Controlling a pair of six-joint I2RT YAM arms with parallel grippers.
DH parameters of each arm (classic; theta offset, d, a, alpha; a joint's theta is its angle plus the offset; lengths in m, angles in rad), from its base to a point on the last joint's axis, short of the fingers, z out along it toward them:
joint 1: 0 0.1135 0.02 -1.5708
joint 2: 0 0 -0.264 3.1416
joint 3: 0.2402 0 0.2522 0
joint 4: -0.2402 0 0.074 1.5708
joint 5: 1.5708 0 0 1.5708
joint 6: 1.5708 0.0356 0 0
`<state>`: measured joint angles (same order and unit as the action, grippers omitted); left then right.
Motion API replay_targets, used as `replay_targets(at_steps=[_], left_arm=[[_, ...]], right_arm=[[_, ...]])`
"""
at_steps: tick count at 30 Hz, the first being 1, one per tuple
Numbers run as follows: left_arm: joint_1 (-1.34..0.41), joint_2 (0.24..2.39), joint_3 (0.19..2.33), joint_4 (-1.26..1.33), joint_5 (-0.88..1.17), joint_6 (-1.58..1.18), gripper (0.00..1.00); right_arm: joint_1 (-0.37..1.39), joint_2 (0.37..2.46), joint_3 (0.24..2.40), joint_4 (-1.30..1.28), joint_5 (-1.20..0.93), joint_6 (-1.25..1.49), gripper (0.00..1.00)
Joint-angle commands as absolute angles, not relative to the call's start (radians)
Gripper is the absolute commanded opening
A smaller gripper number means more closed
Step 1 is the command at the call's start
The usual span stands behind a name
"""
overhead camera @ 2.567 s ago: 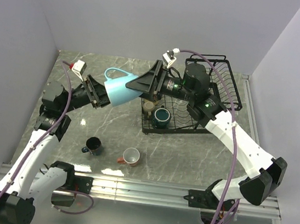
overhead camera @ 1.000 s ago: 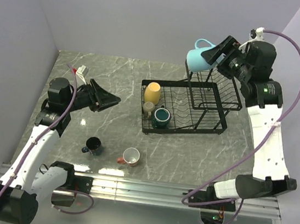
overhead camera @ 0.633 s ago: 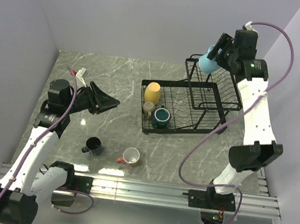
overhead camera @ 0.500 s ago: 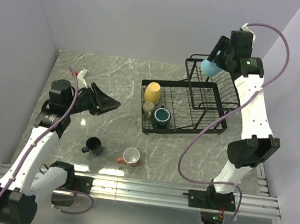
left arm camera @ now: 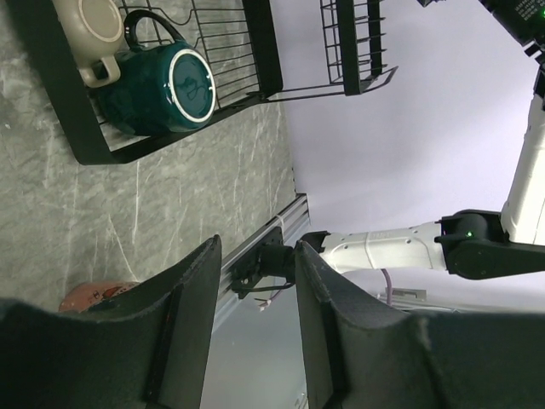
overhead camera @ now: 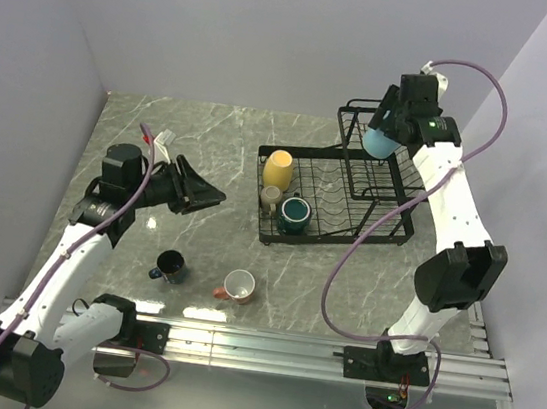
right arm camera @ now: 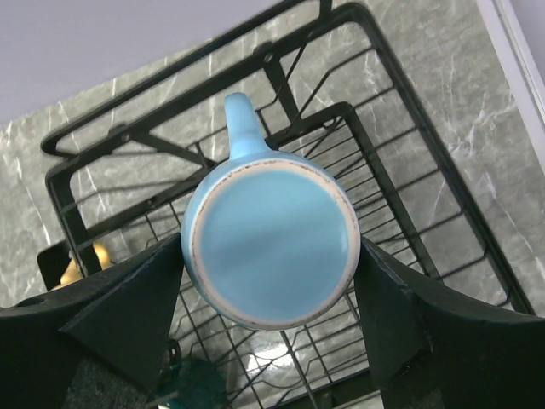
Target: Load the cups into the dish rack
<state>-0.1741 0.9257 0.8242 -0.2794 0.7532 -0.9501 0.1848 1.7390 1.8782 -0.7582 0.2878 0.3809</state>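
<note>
Holding the light blue cup (right arm camera: 271, 251) in the right pincer (right arm camera: 268, 256), base up toward the wrist, handle far, directly above the dish rack (overhead camera: 396, 195) upper basket (right arm camera: 375, 221); bare wire below. Left pincer (left arm camera: 254, 315) parted, grasping nothing, over the bench (overhead camera: 211, 146) at left.

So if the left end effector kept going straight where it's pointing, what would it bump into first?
Probably the dish rack: the empty left end effector aims across the table at its lower tray, near the dark green mug. Depth is unclear; it might pass just in front.
</note>
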Motion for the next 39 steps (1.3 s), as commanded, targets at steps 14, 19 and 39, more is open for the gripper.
replay_targets(at_steps=[14, 19, 39], left_arm=[[-0.195, 0.940, 0.881, -0.290, 0.730, -0.905, 0.45], [-0.196, 0.942, 0.882, -0.298, 0.729, -0.903, 0.45], [-0.202, 0.972, 0.971, -0.488, 0.612, -0.778, 0.47]], right_arm=[[0.255, 1.779, 1.925, -0.729, 0.466, 0.348, 0.00], [0.258, 1.795, 1.945, -0.724, 0.466, 0.359, 0.00], [0.265, 1.674, 1.977, -0.745, 0.430, 0.327, 0.93]])
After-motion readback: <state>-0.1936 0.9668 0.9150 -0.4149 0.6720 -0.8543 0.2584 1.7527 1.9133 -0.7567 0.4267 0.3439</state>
